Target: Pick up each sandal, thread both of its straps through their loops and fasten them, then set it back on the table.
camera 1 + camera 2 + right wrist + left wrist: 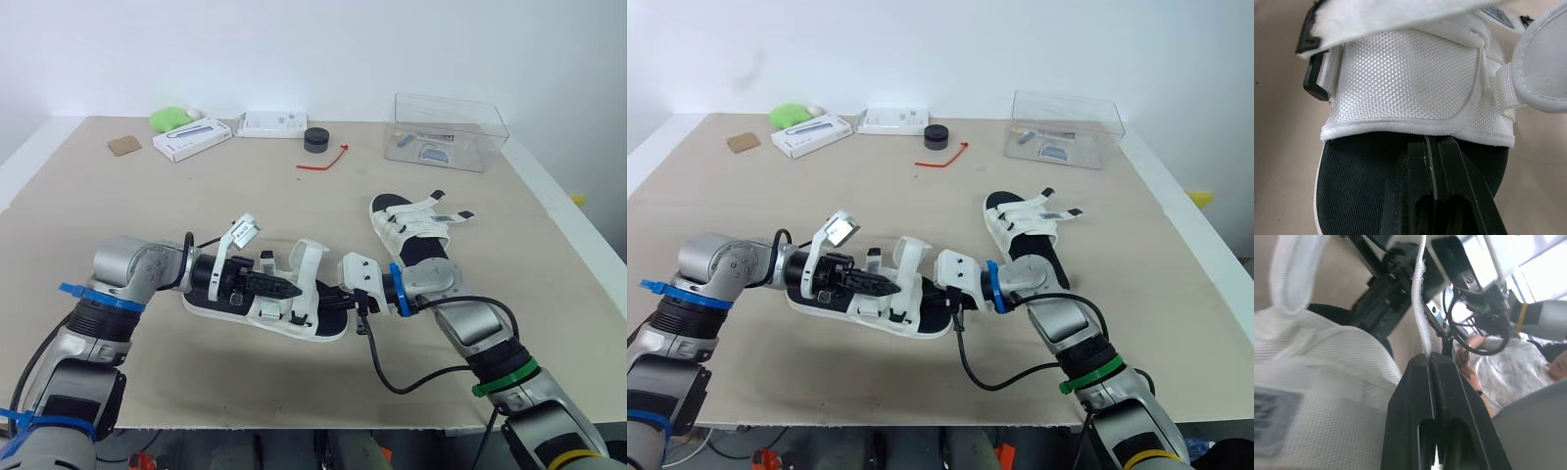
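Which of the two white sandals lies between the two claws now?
The nearer sandal, lying crosswise: the left claw pinches its strap. The other sandal lies farther back, on the right.

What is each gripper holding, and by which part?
The left gripper pinches the near sandal by one white strap. The right gripper is shut on nothing visible, its tip over that sandal's black footbed.

Beige table [245,211] against plain white wall [294,44]; bright, even light overhead.
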